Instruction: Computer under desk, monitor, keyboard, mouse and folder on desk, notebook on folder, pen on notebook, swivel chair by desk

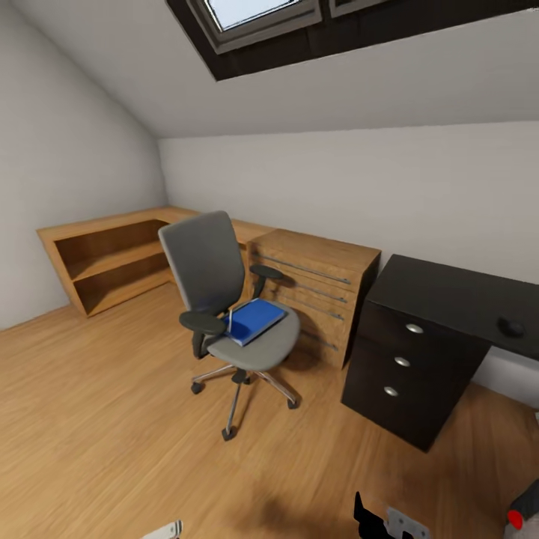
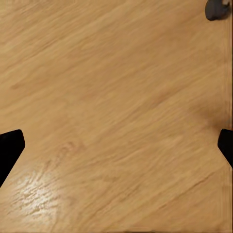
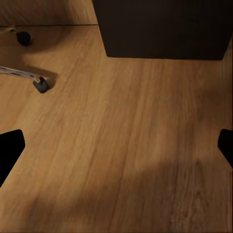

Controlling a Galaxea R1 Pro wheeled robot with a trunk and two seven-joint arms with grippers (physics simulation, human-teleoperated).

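The grey swivel chair (image 1: 217, 284) stands on the wood floor left of the desk, apart from it. A bright blue folder (image 1: 254, 320) lies flat on its seat. The glossy black desk (image 1: 449, 292) with its three-drawer unit (image 1: 408, 367) fills the right side, and a small black mouse (image 1: 511, 327) rests on its top near the right edge. My left gripper (image 2: 116, 145) is open above bare floor, with a chair castor (image 2: 216, 8) nearby. My right gripper (image 3: 116, 145) is open above the floor in front of the drawer unit (image 3: 165, 26), with chair castors (image 3: 41, 86) off to one side.
A light wooden dresser (image 1: 314, 288) stands between the chair and the desk, against the wall. A low wooden shelf unit (image 1: 112, 262) runs along the left wall under the sloped ceiling. Open wood floor (image 1: 112, 419) spreads in front of the chair.
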